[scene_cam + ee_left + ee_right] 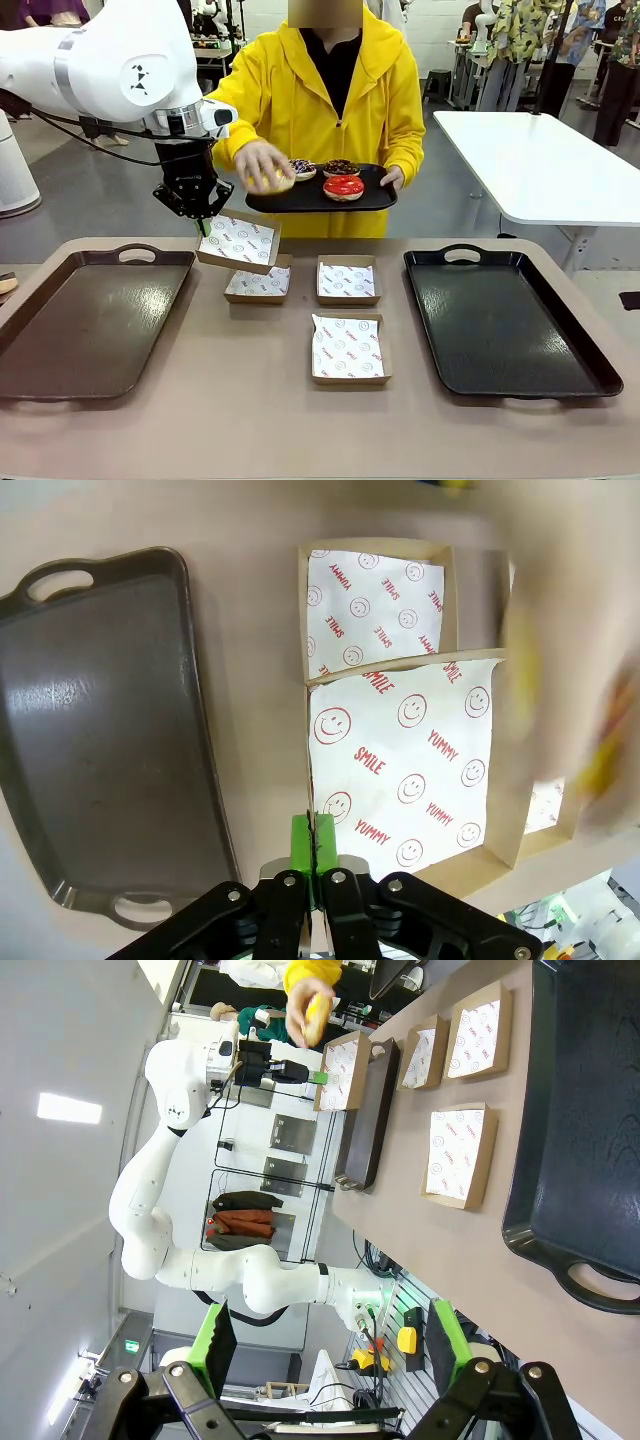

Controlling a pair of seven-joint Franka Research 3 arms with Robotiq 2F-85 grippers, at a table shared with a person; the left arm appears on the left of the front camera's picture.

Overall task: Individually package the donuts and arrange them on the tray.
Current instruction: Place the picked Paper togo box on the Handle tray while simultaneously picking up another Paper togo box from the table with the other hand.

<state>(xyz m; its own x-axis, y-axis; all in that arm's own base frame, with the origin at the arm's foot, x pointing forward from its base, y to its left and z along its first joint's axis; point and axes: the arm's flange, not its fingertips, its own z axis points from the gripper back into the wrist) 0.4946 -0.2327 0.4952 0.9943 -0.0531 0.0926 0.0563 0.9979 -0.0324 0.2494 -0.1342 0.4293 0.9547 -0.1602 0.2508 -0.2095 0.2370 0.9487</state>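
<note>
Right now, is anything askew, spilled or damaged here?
One box hangs tilted above the table, pinched by its rim in the shut left gripper, partly over a second box. It looks deliberately held, not dropped. The far-middle box and near box lie flat; nothing looks spilled or damaged.

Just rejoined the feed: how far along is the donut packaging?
Done: nothing boxed yet. In hand: the left gripper holds one paper-lined brown cardboard box raised; the person's hand holds the yellow-glazed ring donut. Left: three donuts on the person's black tray, three boxes on the table.
</note>
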